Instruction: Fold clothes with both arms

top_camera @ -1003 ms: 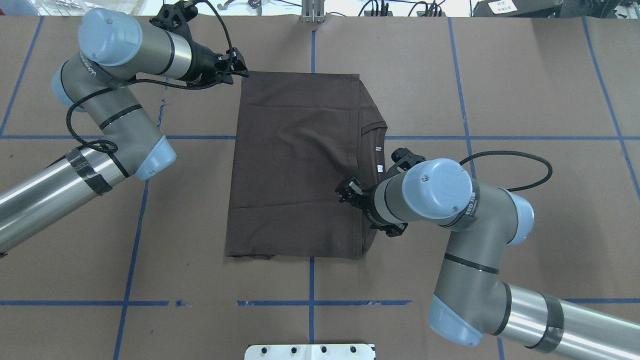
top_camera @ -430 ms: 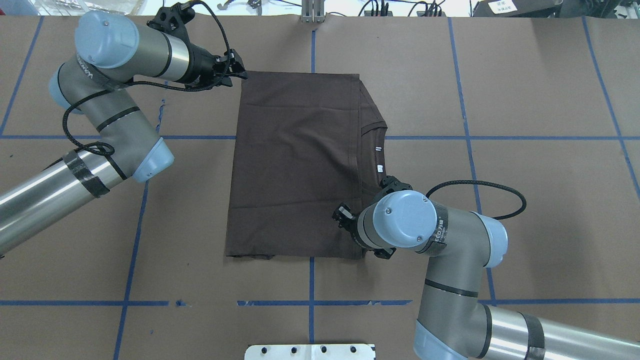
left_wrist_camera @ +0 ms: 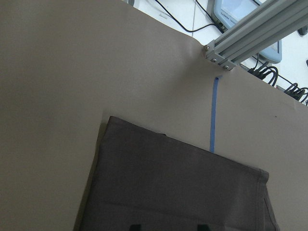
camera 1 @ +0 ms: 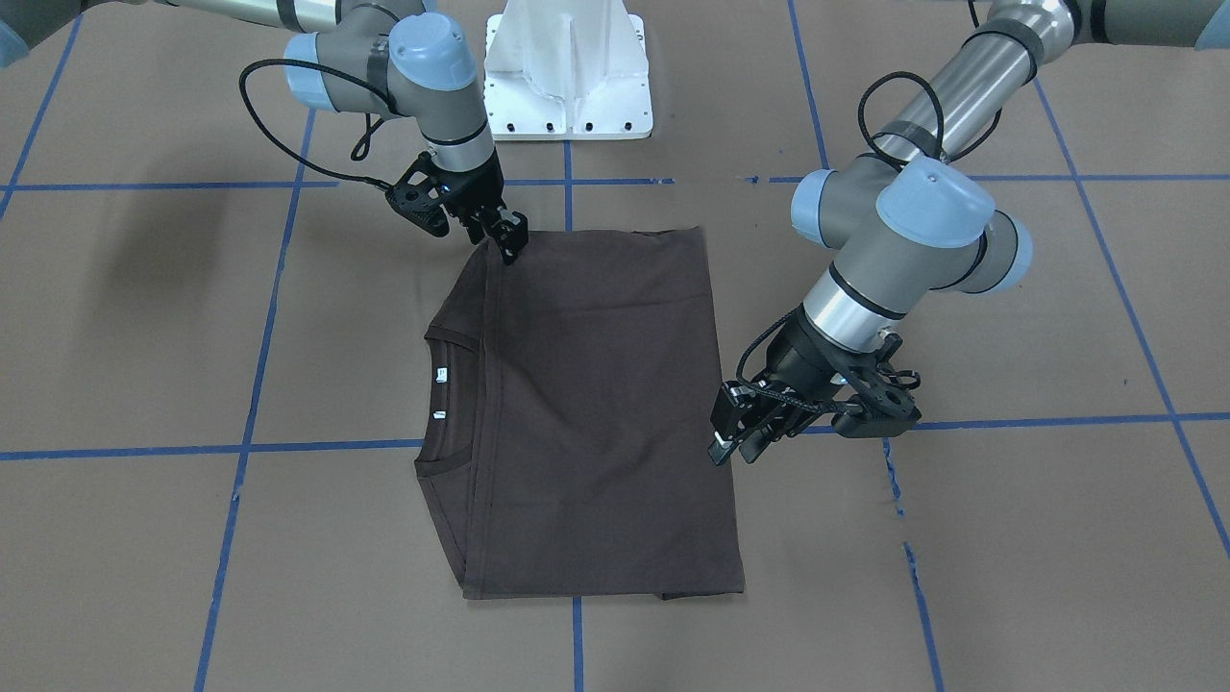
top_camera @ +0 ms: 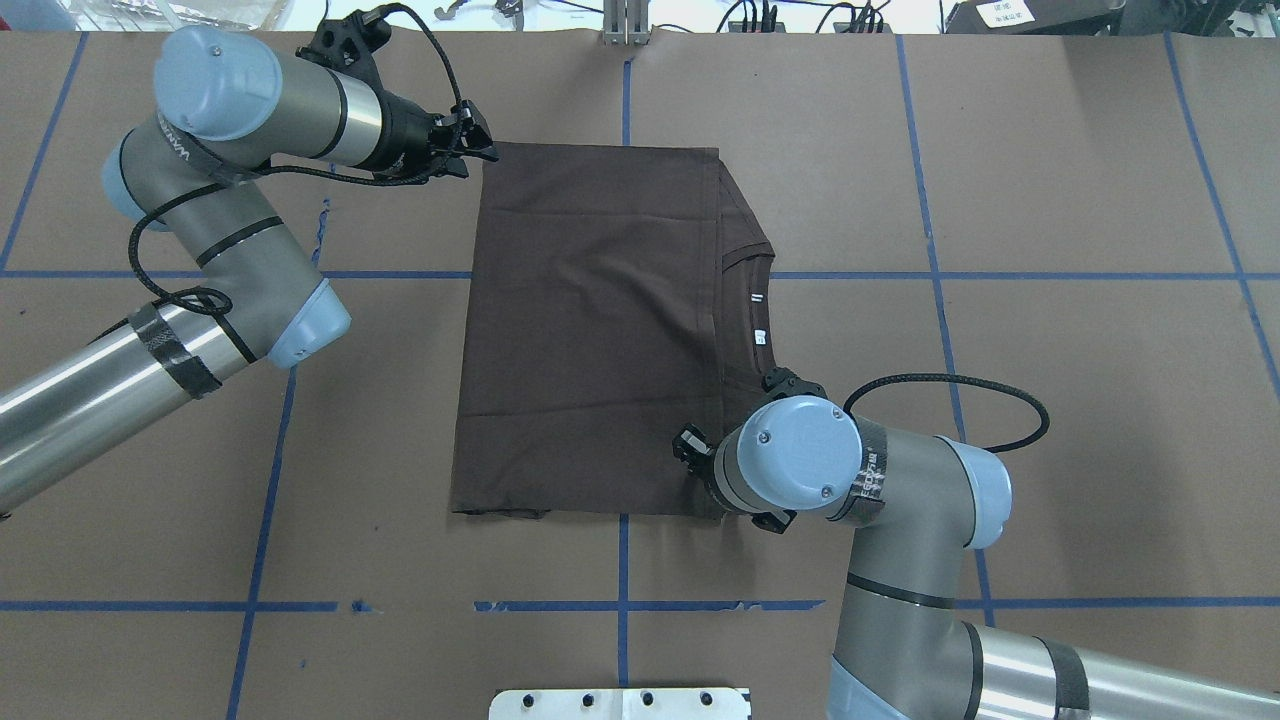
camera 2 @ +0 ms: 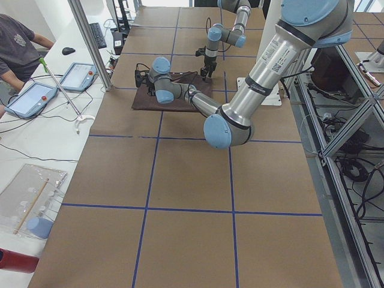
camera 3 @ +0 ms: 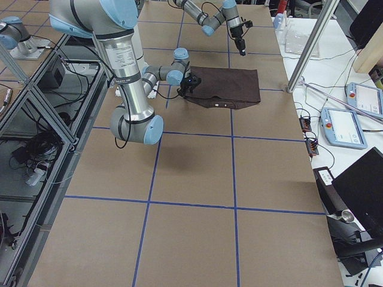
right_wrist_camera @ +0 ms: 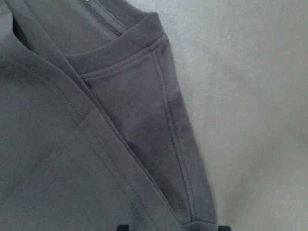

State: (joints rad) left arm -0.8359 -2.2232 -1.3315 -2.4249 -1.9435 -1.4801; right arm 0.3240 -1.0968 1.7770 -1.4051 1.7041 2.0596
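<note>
The right end effector (top_camera: 690, 445) is low over the lower right corner of the dark brown t-shirt (top_camera: 590, 330) in the overhead view. In the front-facing view, it (camera 1: 506, 237) is at the cloth's upper left corner. Its wrist camera shows two dark tips at the bottom edge, set apart, so it is released and holds nothing, with the t-shirt (right_wrist_camera: 96, 144) and its stitched hem close beneath them.

The left end effector (top_camera: 478, 140) is at the upper left corner of the t-shirt in the overhead view. In the front-facing view it (camera 1: 732, 437) appears beside the right edge of the t-shirt (camera 1: 596, 413), which suggests it is raised off the cloth. Its wrist view also shows two tips spaced apart, so it too is released, above the t-shirt (left_wrist_camera: 178, 187).

The t-shirt lies flat and folded into a rectangle at the centre of the brown counter (top_camera: 1050, 200), across the blue tape lines (top_camera: 1000, 275). Its ribbed collar (top_camera: 748, 258) and white neck tags (top_camera: 757, 298) are on the frame's right in the overhead view
</note>
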